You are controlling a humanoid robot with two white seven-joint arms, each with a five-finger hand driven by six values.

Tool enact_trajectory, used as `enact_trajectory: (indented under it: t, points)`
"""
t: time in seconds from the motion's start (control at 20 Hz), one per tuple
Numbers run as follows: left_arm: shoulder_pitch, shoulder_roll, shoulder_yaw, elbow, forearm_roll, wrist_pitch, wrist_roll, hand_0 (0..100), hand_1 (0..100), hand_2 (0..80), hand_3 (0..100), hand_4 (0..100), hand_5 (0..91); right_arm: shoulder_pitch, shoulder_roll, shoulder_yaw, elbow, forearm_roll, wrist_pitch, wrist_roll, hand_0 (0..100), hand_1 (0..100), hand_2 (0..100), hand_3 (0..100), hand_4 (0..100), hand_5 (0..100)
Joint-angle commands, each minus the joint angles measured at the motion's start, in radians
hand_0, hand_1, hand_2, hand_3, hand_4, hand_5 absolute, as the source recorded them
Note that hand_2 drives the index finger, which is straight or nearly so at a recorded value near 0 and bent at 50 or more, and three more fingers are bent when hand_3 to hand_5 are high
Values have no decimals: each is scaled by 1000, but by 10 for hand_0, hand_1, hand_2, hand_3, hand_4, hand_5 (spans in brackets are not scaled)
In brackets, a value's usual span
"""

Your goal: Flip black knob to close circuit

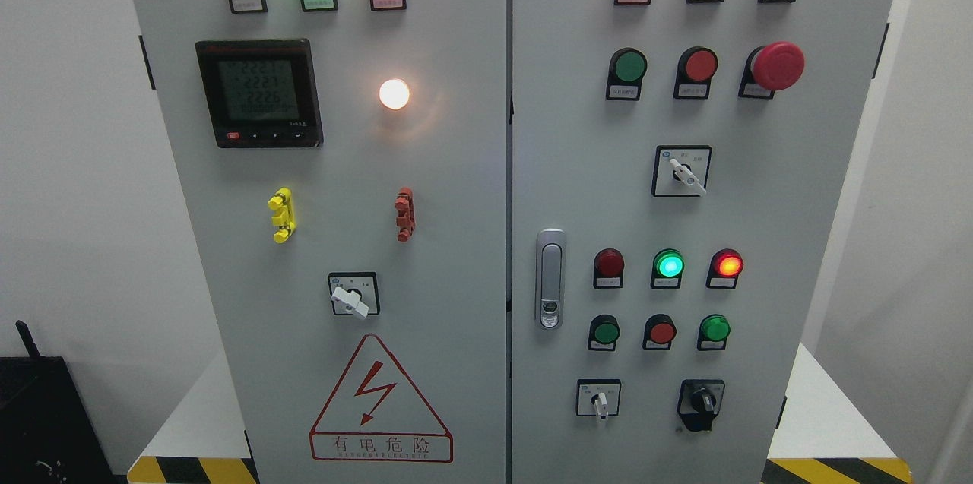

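The black knob [701,402] sits at the lower right of the right cabinet door, on a light plate, its pointer hanging roughly straight down. Beside it to the left is a white selector switch [600,400]. Neither of my hands nor arms shows anywhere in the head view.
The grey cabinet has two doors with a latch handle [549,279] between them. Lit lamps, push buttons and a red mushroom stop button [777,66] stand above the knob. On the left door are a meter [259,93], a white selector [352,300] and a warning triangle [380,404].
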Motion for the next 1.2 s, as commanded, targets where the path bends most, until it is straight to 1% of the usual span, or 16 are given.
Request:
enact_trajectory:
  t: [0.0, 0.1, 0.15, 0.3, 0.35, 0.45, 0.85, 1.15]
  points:
    - [1, 0, 0, 1, 0, 1, 0, 120, 556, 0, 0, 0, 0, 139, 29, -176, -144, -337, -13, 85, 0, 0, 0, 0, 0, 0]
    - [-1, 0, 0, -1, 0, 1, 0, 120, 556, 0, 0, 0, 0, 164, 29, -166, -144, -342, -36, 108, 0, 0, 0, 0, 0, 0]
    - [1, 0, 0, -1, 0, 1, 0, 120, 556, 0, 0, 0, 0, 176, 27, -163, -144, -342, -37, 113, 0, 0, 0, 0, 0, 0]
    - [1, 0, 0, 1, 0, 1, 0, 120, 556, 0, 0, 0, 0, 210, 27, -150, -144, -342, -37, 164, 0, 0, 0, 0, 0, 0]
    - [-1, 0, 0, -1, 0, 1, 0, 120, 556, 0, 0, 0, 0, 221, 27, -140, -144, -342, -37, 173, 0, 0, 0, 0, 0, 0]
    - [1, 0, 0, -1, 0, 1, 0, 120, 556, 0, 0, 0, 0, 235, 26, -126, -143, -340, -37, 173, 0, 0, 0, 0, 0, 0]
    - [1, 0, 0, 1, 0, 1, 0, 120, 556, 0, 0, 0, 0, 235, 23, -109, -132, -333, -37, 170, 0, 0, 0, 0, 0, 0]
    - [1, 0, 0, 1, 0, 1, 0, 120, 556, 0, 0, 0, 0, 235, 23, -84, -127, -327, -34, 167, 0, 0, 0, 0, 0, 0]
